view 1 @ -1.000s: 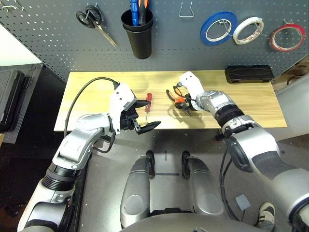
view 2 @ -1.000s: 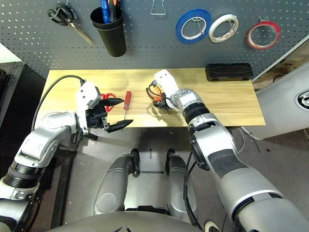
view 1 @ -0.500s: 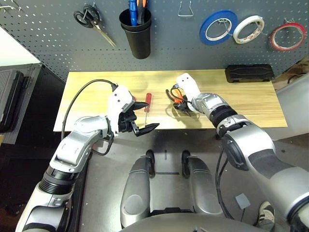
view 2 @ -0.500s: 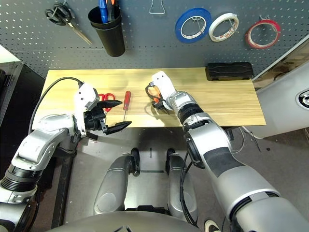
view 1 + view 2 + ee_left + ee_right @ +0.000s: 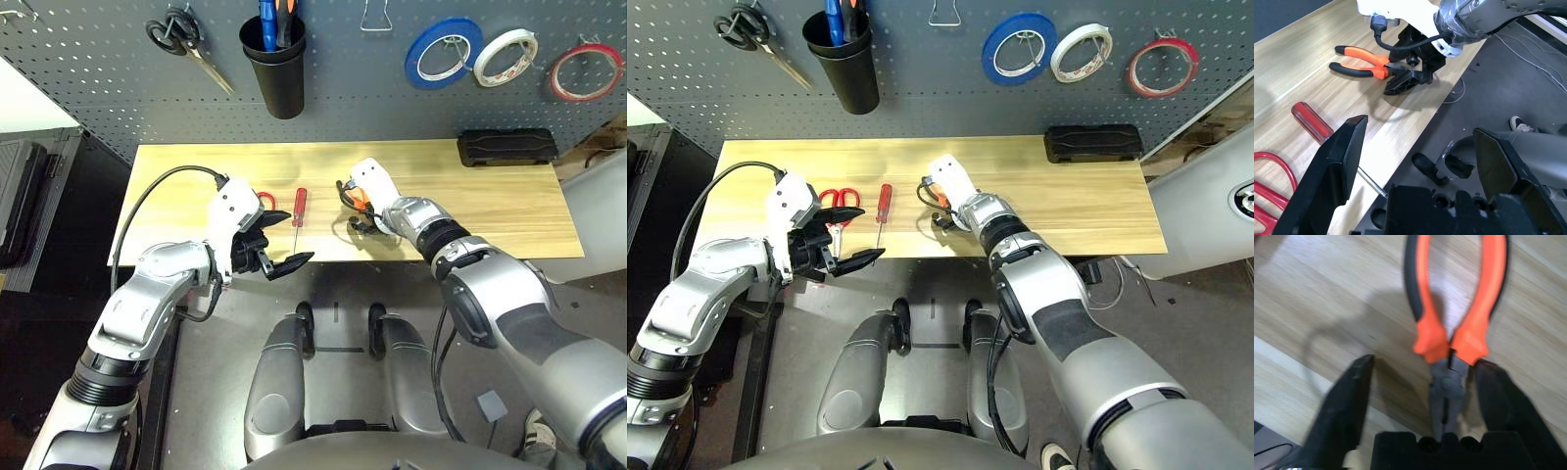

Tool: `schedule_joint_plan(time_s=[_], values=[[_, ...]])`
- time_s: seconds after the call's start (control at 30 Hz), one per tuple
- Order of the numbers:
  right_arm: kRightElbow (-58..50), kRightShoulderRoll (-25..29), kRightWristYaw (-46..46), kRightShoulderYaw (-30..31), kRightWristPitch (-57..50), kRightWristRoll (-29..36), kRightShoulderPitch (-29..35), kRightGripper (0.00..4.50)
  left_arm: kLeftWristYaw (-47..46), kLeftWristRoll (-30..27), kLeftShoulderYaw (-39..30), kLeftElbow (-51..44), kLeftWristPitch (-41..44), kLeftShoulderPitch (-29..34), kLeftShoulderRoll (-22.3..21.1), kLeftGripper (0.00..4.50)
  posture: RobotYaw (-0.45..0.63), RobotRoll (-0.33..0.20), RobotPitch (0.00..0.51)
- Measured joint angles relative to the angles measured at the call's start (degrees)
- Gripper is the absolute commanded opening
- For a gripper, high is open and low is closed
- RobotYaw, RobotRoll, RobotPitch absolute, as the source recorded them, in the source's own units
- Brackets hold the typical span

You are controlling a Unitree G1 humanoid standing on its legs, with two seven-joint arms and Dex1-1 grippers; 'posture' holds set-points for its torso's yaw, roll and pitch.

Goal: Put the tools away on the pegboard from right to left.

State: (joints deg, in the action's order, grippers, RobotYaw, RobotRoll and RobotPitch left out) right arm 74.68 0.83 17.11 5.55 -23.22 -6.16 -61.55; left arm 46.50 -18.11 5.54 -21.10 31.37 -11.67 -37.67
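Behind your wooden table [image 5: 490, 201] rises the dark grey pegboard [image 5: 98, 69], and low over the boards your right gripper [image 5: 1420, 396] sits with its fingers spread to either side of the grey nose of the one pair of pliers [image 5: 1449, 333], which lies flat; the right wrist view puts the nose close to one finger, but you cannot tell from its blur whether they touch. From the head you see that gripper mostly as a white wrist housing over the tool, while the left wrist view shows its black fingers [image 5: 1405, 81] resting at the orange-and-black handles. Just to the left lies one red-handled screwdriver [image 5: 299, 206], shaft towards the near edge, and beyond it one pair of red-handled scissors [image 5: 833, 201], which the left eye view largely hides behind your left arm. Your left gripper [image 5: 279, 240] hangs past the table's near edge, jaws wide apart and holding nothing. On the panel you have three tape rings in a row: blue [image 5: 443, 56], white [image 5: 505, 59] and, farthest right, the thin red tape ring [image 5: 583, 73]. One bare metal hook [image 5: 376, 20] hangs centre, one black cup holder [image 5: 274, 64] carries blue and orange handles, and one pair of black-handled scissors [image 5: 186, 44] hangs at the left. One black block [image 5: 505, 147] lies at the table's back right.
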Motion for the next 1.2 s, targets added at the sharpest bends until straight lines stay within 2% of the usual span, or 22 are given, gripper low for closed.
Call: schedule_joint_plan(time_s=[0.17,0.2,0.7,0.83,0.97,1.07,1.2], values=[[0.14,-0.52,-0.12,-0.03,0.76,-0.70,-0.01,0.99,-0.45,-0.05,-0.13,-1.20,0.66,0.96,0.00,4.50,0.16,0.000,0.321],[0.19,-0.53,-0.16,-0.02,0.86,-0.84,-0.01,0.74,-0.57,-0.05,-0.17,-1.24,0.76,0.99,0.00,4.50,0.16,0.000,0.321],[-0.58,0.82,-0.65,-1.86,5.29,-1.05,0.28,0.75,-1.27,0.01,-0.47,-1.04,0.90,0.56,0.87,4.50,0.13,0.000,0.309],[-4.07,2.61,0.96,-1.88,7.24,-0.83,2.80,0.75,-1.51,0.10,-0.51,0.00,-0.47,-0.68,1.84,4.50,0.12,0.000,0.299],[-14.46,5.03,5.84,-1.82,8.35,0.31,8.36,0.75,-2.13,-0.08,-1.50,1.20,-3.41,-2.96,4.31,4.50,0.12,0.000,0.280],[-27.78,7.90,11.30,-1.77,8.66,2.19,14.66,0.75,-2.60,-0.34,-2.61,1.47,-4.64,-4.08,5.76,4.50,0.11,0.000,0.275],[-40.83,10.98,15.88,-1.83,5.54,4.69,18.38,0.75,-3.33,-0.52,-4.37,1.86,-6.66,-6.07,6.41,4.50,0.10,0.000,0.266]])
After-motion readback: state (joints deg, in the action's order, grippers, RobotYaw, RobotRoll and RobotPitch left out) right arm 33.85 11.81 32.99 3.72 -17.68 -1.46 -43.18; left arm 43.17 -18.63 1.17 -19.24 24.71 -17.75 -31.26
